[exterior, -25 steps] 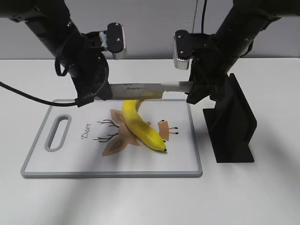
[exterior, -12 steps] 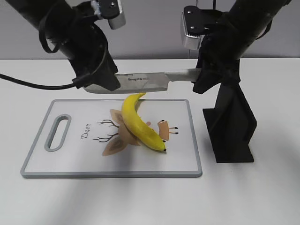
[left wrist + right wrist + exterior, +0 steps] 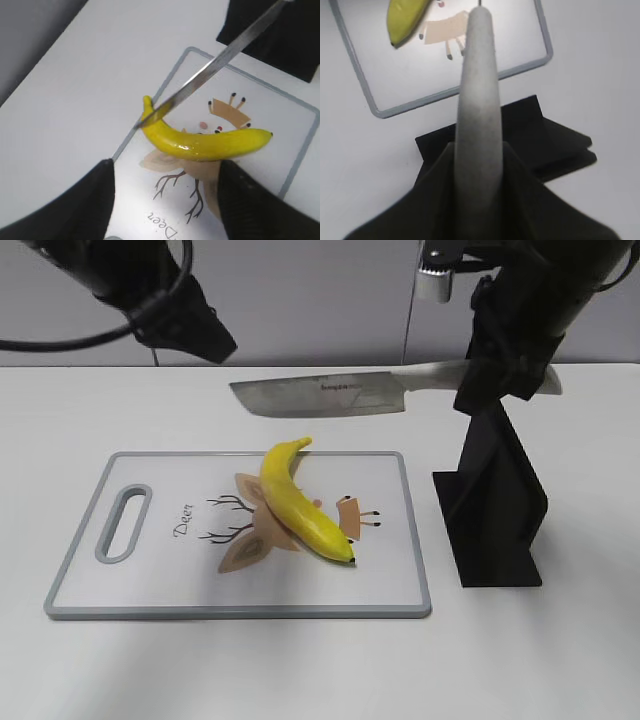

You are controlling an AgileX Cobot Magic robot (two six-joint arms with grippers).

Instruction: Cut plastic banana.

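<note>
The plastic banana [image 3: 298,504] is yellow and lies whole on the white cutting board [image 3: 130,585], across its deer print. It also shows in the left wrist view [image 3: 205,142] and the right wrist view [image 3: 405,20]. My right gripper [image 3: 505,365] is shut on the pale handle [image 3: 477,100] of a knife [image 3: 320,395] and holds it level in the air behind and above the banana's stem end. My left gripper [image 3: 165,200] is open and empty. It hangs high at the upper left in the exterior view [image 3: 200,335], apart from the blade [image 3: 210,70].
A black knife stand [image 3: 495,500] stands right of the board, below my right gripper; it also shows in the right wrist view [image 3: 545,140]. The board has a grey rim and a handle slot [image 3: 122,523] at its left end. A white table lies all round.
My left gripper has let go of the blade and risen to the upper left. My right gripper has carried the knife up and to the right. The banana has not moved.
</note>
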